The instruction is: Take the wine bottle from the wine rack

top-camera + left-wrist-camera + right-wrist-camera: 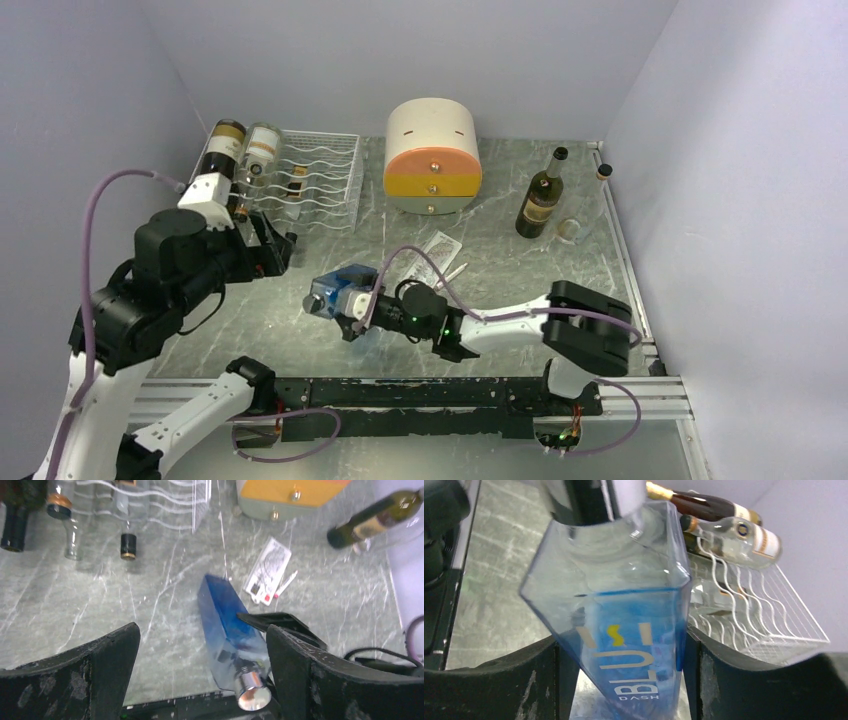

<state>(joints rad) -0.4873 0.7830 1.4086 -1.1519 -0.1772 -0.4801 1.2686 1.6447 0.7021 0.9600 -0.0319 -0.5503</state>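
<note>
The white wire wine rack (322,175) stands at the back left, with a dark bottle (223,148) and a clear bottle (262,148) lying on it. It also shows in the right wrist view (749,615). My right gripper (357,303) is shut on a blue square bottle (335,290) with a silver cap. It holds the bottle lying over the middle of the table, away from the rack. The jaws press both sides of the blue bottle (624,630). My left gripper (272,245) is open and empty just in front of the rack, and its view looks down on the blue bottle (225,615).
A round cream-and-orange drawer cabinet (432,158) stands at the back centre. A green wine bottle (540,195) stands upright at the back right beside a clear glass (568,230) bottle. A flat packet (440,250) lies mid-table. A black rail (400,395) runs along the near edge.
</note>
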